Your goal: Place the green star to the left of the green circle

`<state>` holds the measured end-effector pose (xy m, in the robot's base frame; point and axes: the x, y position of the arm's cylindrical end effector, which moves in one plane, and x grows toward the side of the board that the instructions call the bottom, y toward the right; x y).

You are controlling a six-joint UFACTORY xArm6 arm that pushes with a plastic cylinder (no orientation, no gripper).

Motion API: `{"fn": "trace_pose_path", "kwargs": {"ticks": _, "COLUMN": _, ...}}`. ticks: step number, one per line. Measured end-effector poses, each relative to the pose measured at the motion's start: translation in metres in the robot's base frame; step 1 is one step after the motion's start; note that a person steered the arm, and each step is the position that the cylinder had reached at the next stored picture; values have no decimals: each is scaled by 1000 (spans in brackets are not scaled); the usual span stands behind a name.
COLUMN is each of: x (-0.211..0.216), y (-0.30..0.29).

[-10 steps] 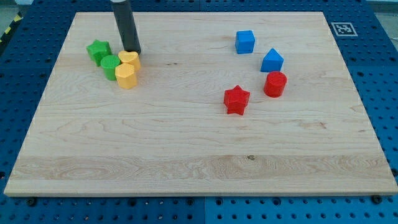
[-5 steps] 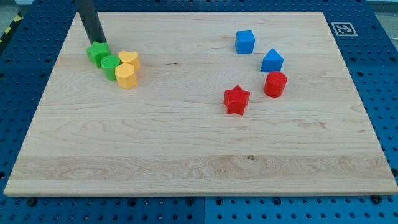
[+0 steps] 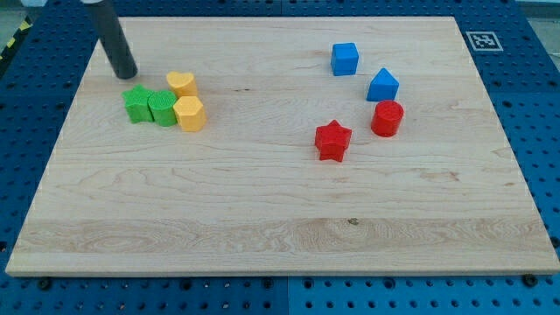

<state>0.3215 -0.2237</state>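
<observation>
Wooden board (image 3: 262, 227): pale, grain running across, lying on a blue pegboard surface (image 3: 542, 131); its near half toward the view's bottom carries no blocks.
Red star (image 3: 332, 140): nearest block, right of centre, standing apart from the others.
Red cylinder (image 3: 387, 118): near the red star, on its right and a little toward the view's top.
Blue pointed block (image 3: 382, 85): just above the red cylinder, close to it but apart.
Blue cube (image 3: 345, 59): farthest of the right group, toward the view's top and left of the pointed block.
Green star (image 3: 137, 104): task block, on the board's left side — it sits directly to the view's left of the green circle, touching it.
Green circle (image 3: 162, 108): between the green star on its left and a yellow block on its right, touching both as far as can be seen.
Yellow hexagonal block (image 3: 189, 114): right end of that row.
Yellow heart-like block (image 3: 181, 84): just above the row's right end, close to the hexagonal one; its exact shape is hard to tell.
My tip (image 3: 126, 75): end of the dark rod, on the board above and slightly left of the green star — near it, not touching.
Jaws: none on this rod, so no open or closed state can be told.
Marker tag (image 3: 480, 39): black and white, at the board's far right corner.
</observation>
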Motion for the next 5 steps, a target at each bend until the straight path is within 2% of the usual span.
{"fn": "trace_pose_path", "kwargs": {"ticks": 2, "x": 8, "y": 128}}
{"fn": "trace_pose_path", "kwargs": {"ticks": 3, "x": 65, "y": 155}}
{"fn": "trace_pose_path", "kwargs": {"ticks": 4, "x": 101, "y": 157}}
{"fn": "trace_pose_path", "kwargs": {"ticks": 5, "x": 101, "y": 157}}
